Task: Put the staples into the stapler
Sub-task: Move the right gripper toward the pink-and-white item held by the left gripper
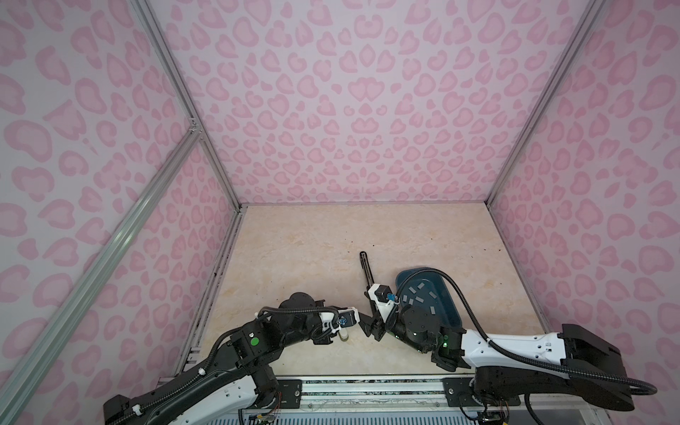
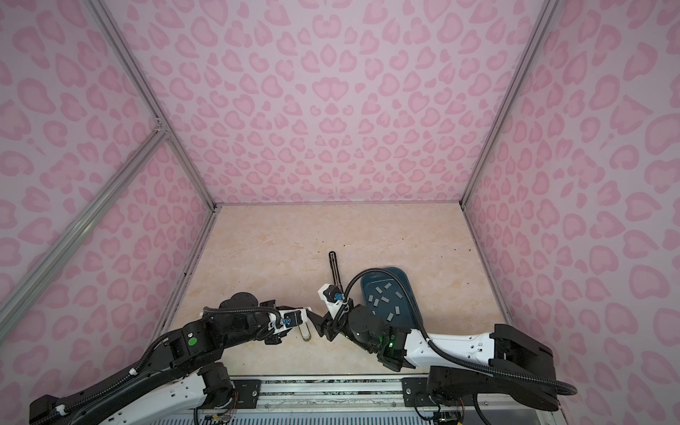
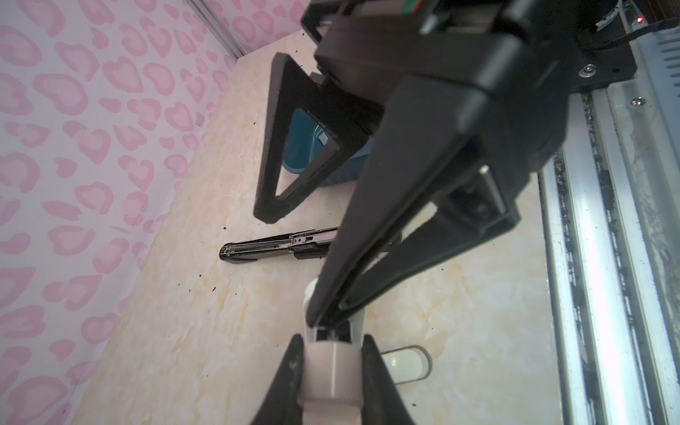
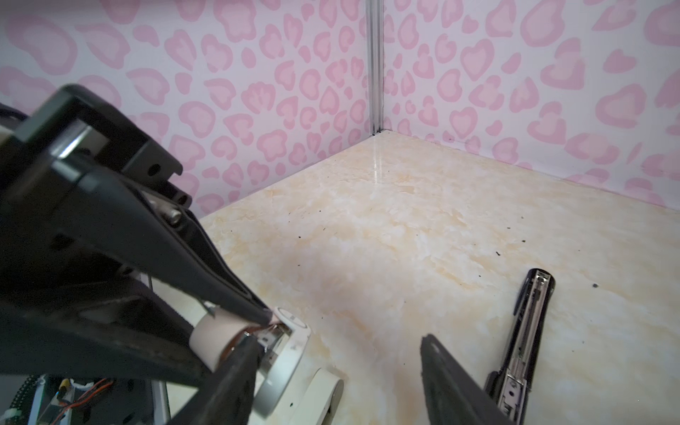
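Note:
My left gripper (image 3: pixel 331 353) is shut on a small white stapler (image 3: pixel 329 371), well above the table's front middle. The stapler's top stands open, showing its metal channel (image 4: pixel 274 336). My right gripper (image 4: pixel 338 340) is open and holds nothing. One of its fingers (image 4: pixel 239 368) sits against the stapler's open end, the other out over bare table. In both top views the two grippers (image 1: pixel 363 319) (image 1: pixel 373 329) meet tip to tip. The staples (image 1: pixel 419 294) lie as several grey strips in a blue tray (image 1: pixel 447 305) behind the right wrist.
A black stapler (image 1: pixel 366 270) lies opened flat on the table left of the blue tray (image 2: pixel 403 283), also seen in the right wrist view (image 4: pixel 530 323). Pink patterned walls enclose the table on three sides. A metal rail (image 1: pixel 368 386) runs along the front edge.

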`<move>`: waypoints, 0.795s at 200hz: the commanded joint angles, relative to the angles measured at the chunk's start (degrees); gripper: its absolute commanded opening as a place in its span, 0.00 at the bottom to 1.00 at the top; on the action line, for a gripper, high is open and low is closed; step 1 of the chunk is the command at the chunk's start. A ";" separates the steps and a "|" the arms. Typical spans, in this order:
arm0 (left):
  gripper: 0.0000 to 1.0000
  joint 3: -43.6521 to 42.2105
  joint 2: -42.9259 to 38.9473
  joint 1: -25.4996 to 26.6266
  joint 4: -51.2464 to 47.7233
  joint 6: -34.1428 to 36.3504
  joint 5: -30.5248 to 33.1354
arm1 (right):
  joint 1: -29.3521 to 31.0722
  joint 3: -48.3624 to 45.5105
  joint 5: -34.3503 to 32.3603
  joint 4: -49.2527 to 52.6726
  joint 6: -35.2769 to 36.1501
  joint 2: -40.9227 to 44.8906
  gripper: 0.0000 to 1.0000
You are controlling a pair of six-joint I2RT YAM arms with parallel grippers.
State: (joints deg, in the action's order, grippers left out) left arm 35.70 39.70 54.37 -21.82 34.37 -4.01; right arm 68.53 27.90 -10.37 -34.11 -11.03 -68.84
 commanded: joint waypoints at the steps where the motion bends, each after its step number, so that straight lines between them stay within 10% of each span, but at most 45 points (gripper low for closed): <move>1: 0.04 0.04 -0.81 0.12 3.81 0.26 -4.38 | -0.46 -0.54 -6.14 0.66 -1.01 -0.51 0.68; 159: 0.04 -0.58 -4.09 0.08 4.70 0.78 -6.28 | -1.32 0.90 -5.44 -1.05 -1.37 -6.80 0.66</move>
State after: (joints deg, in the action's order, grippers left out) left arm 35.29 36.45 54.48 -20.93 34.39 -8.78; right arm 67.13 28.14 -16.51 -34.57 -12.45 -74.43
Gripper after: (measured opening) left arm 0.225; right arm 0.662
